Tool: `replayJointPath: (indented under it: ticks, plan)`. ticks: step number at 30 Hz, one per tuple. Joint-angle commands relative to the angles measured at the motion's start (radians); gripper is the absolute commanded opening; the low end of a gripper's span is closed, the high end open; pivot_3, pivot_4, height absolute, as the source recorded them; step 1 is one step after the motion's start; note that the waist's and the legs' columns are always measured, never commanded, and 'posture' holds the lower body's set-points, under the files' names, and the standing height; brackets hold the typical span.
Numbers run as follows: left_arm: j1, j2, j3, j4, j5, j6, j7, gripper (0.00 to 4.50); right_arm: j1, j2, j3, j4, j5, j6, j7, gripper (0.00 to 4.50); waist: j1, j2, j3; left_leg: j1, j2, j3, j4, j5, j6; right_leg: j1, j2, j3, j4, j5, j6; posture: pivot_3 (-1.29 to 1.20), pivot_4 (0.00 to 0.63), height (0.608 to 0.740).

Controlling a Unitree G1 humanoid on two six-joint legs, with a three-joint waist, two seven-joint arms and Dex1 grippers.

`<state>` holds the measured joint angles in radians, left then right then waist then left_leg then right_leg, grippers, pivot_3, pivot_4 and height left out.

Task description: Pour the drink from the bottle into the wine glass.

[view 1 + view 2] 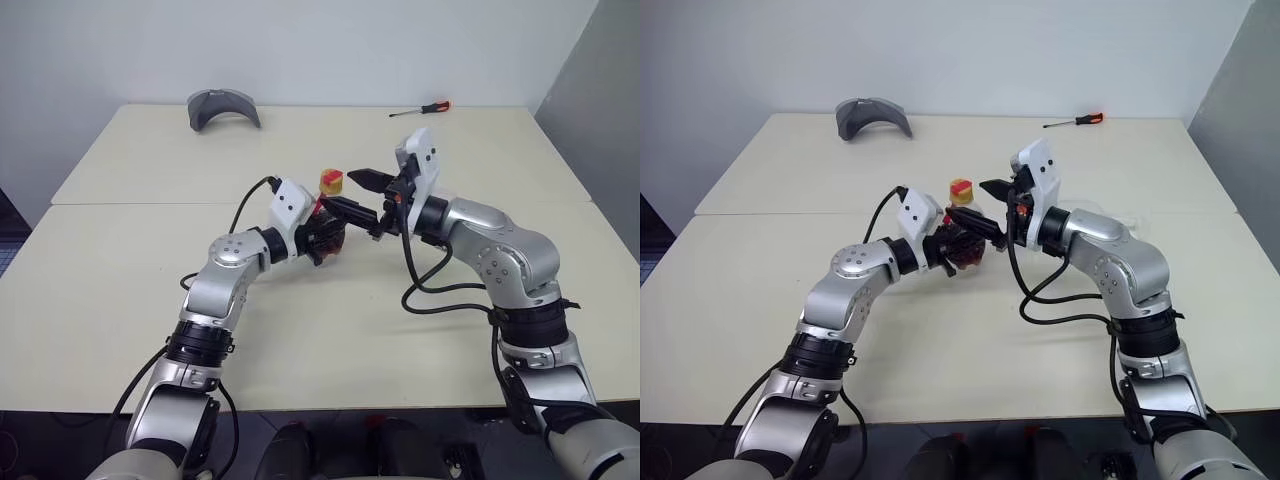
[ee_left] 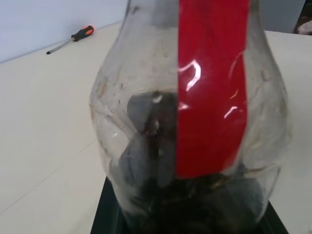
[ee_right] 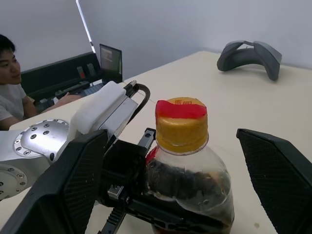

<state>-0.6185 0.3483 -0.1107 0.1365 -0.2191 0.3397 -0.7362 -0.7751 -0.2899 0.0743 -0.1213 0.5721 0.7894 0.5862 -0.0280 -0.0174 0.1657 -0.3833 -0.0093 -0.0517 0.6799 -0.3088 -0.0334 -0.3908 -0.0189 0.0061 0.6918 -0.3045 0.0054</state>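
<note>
Both arms reach in from the near edge and meet over the middle of the table. Nearest of the two, the left gripper is clamped on the bulbous body of the bottle, holding it upright above the tabletop; the drink sits dark in the lower body. Just right of it, the right gripper stands wide, one finger on each side of the neck, touching nothing I can make out. The yellow cap is still on, with a red strip across its top.

So nothing is poured yet: the bottle is picked up and presented, and the cap looks like the next job. No glass can be made out with certainty, so I cannot place it.

Farther back lie a grey curved object at the left and a screwdriver at the right.
</note>
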Motion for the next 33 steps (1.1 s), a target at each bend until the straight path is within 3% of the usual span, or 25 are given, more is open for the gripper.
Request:
replayJointPath:
  ticks: [1, 18, 21, 29, 33]
  plan:
    - [-0.028, -0.005, -0.002, -0.025, -0.003, -0.026, -0.019, 0.95, -0.065, 0.024, -0.032, 0.015, 0.012, -0.003, -0.011, 4.50, -0.001, 0.000, 0.000, 0.000, 0.000, 0.000, 0.000, 0.000, 0.000, 0.000, 0.000, 0.000, 0.000, 0.000, 0.000, 0.00, 0.150, 0.740]
    - [-0.050, -0.011, -0.003, -0.013, -0.006, -0.018, -0.034, 0.95, -0.091, 0.040, -0.035, 0.074, -0.018, -0.039, 0.009, 4.50, -0.001, 0.000, 0.000, 0.000, 0.000, 0.000, 0.000, 0.000, 0.000, -0.002, 0.000, 0.000, 0.003, 0.000, 0.000, 0.00, 0.150, 0.740]
    - [-0.057, -0.016, -0.001, -0.009, -0.007, -0.018, -0.034, 0.95, -0.094, 0.046, -0.044, 0.082, -0.015, -0.041, 0.009, 3.93, -0.001, 0.000, 0.000, 0.000, 0.000, 0.001, 0.000, 0.000, 0.000, -0.003, 0.000, 0.001, 0.004, 0.000, 0.000, 0.00, 0.150, 0.740]
    - [-0.043, -0.021, 0.000, -0.034, -0.011, -0.006, -0.037, 0.95, -0.110, 0.063, -0.074, 0.093, -0.001, -0.037, 0.005, 1.27, -0.001, 0.000, 0.000, -0.001, 0.000, 0.001, 0.000, 0.000, 0.000, -0.004, 0.000, 0.001, 0.005, 0.000, 0.000, 0.00, 0.150, 0.740]
    - [-0.026, -0.015, 0.005, -0.075, -0.027, 0.018, -0.041, 0.90, -0.117, 0.068, -0.079, 0.092, 0.006, -0.042, 0.014, 1.28, -0.002, 0.000, 0.000, -0.001, 0.000, 0.001, 0.000, 0.000, 0.000, -0.004, 0.000, 0.001, 0.005, 0.000, 0.000, 0.00, 0.150, 0.740]
